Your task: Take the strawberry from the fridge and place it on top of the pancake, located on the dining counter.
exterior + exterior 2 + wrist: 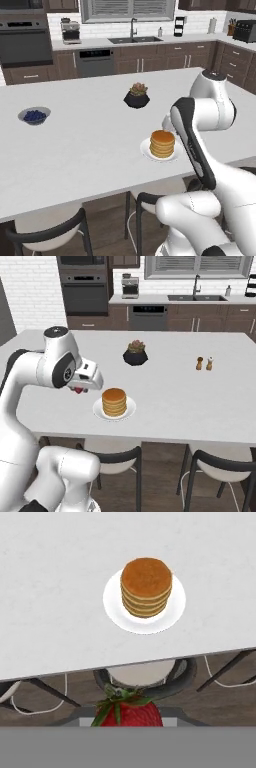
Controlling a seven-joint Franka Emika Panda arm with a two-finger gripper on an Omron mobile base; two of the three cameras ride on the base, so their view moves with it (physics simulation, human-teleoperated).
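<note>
1. At the near edge of the bench [200,401], the fingers [79,389] are closed on the strawberry [127,712]; in the hand view it sits at the bottom with its green leaves pointing toward the top of the picture.
2. From the fingers, the pancake [146,587] on its white plate [114,609] lies at about 12 o'clock in the hand view, well apart and farther onto the bench. By my reading, the coming move is a carry forward over the stack before any release.
3. The right base view shows the strawberry as a red speck under the hand, at 9 o'clock from the pancake and above the bench.
4. The left base view hides hand and fruit behind the arm, but shows a bowl of blueberries [34,116] and a dark potted plant [137,96], both well clear of the path.
</note>
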